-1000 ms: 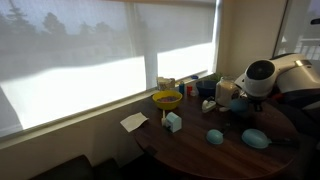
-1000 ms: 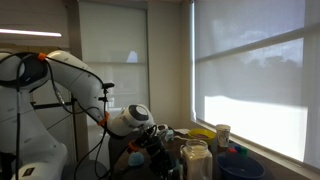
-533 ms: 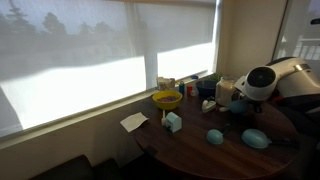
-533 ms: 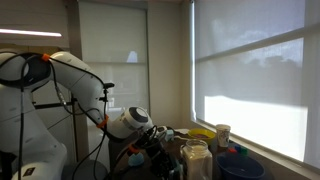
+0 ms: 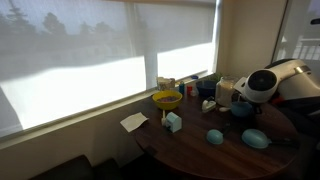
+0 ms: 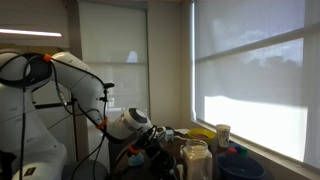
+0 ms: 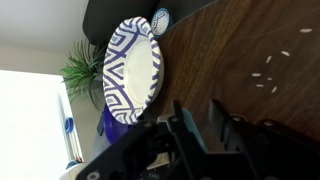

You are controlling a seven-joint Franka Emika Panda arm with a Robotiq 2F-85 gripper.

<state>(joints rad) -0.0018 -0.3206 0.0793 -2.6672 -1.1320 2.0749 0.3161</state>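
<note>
In the wrist view my gripper (image 7: 197,106) hangs low over the dark wooden table (image 7: 250,40). Its jaws stand a little apart. A thin teal edge (image 7: 192,126) sits between them, against one finger, with a narrow gap to the other finger. What the teal thing is I cannot tell from here. In an exterior view the gripper (image 5: 241,102) is down at a dark teal cup (image 5: 243,109) near the table's back. A blue-and-white patterned plate (image 7: 128,65) lies just beyond the fingers.
A yellow bowl (image 5: 167,99), a small white-and-teal box (image 5: 173,121), a paper napkin (image 5: 133,122) and two light-blue objects (image 5: 214,136) (image 5: 255,139) lie on the round table. Jars (image 6: 196,158) stand near the window. A plant (image 7: 80,70) is past the table edge.
The jaws have parted a little around the teal edge. The wrist has barely moved; nothing else on the table has moved.
</note>
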